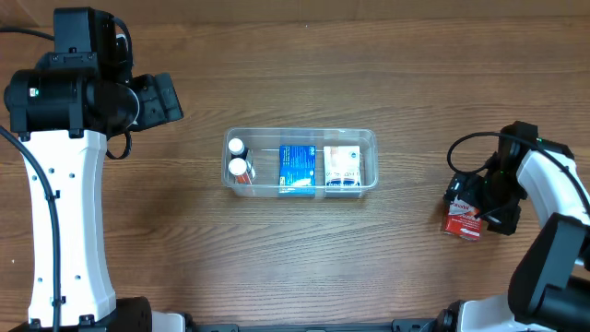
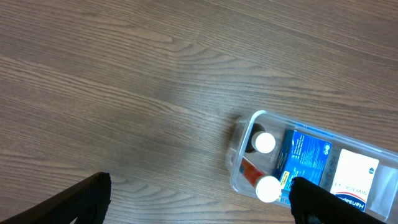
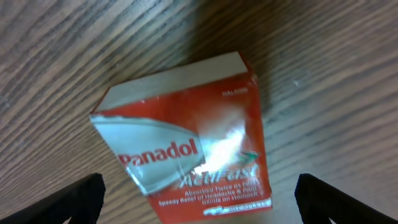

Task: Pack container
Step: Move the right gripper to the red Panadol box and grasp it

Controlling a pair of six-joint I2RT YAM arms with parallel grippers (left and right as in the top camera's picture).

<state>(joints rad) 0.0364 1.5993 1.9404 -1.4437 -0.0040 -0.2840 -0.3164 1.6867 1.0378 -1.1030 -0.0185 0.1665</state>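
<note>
The clear plastic container point(image 1: 300, 138) sits mid-table; it also shows in the left wrist view point(image 2: 242, 134). It holds two white-capped bottles point(image 1: 238, 159), a blue box point(image 1: 297, 168) and a white box point(image 1: 342, 166). A red Panadol box point(image 3: 186, 152) lies flat on the table at the right point(image 1: 462, 219). My right gripper point(image 3: 198, 199) is open, its fingers spread on either side of the box, just above it. My left gripper point(image 2: 199, 199) is open and empty, high at the left, above bare table to the left of the container.
The wooden table point(image 1: 295, 258) spreads around the container. The left arm's white column point(image 1: 64, 221) stands along the left edge. A black cable point(image 1: 470, 143) loops by the right arm.
</note>
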